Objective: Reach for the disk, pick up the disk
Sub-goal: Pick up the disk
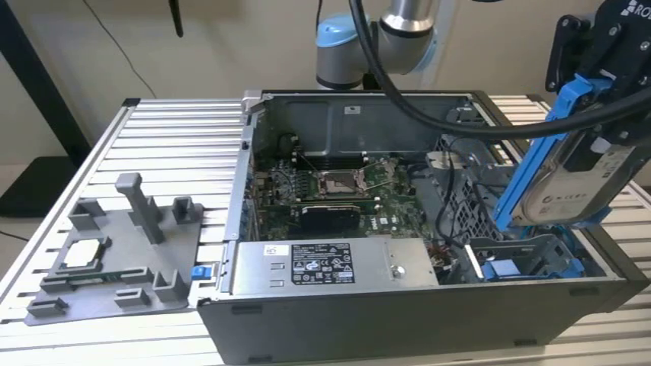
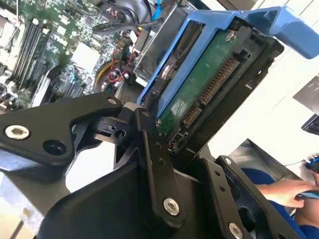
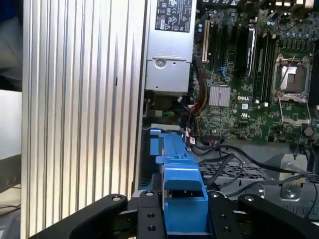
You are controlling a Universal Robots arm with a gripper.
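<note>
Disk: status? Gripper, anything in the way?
Gripper shut on disk. Disk lifted, tilted above the case's drive bay. Cables beside it, not touching.

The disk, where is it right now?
On the exterior view's right, the disk is held tilted in the hand, lifted above the blue drive bay at the open computer case's corner.

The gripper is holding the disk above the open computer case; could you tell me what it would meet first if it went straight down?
Probably the blue drive bay in the computer case, below the disk held by the gripper; depth is unclear.
</note>
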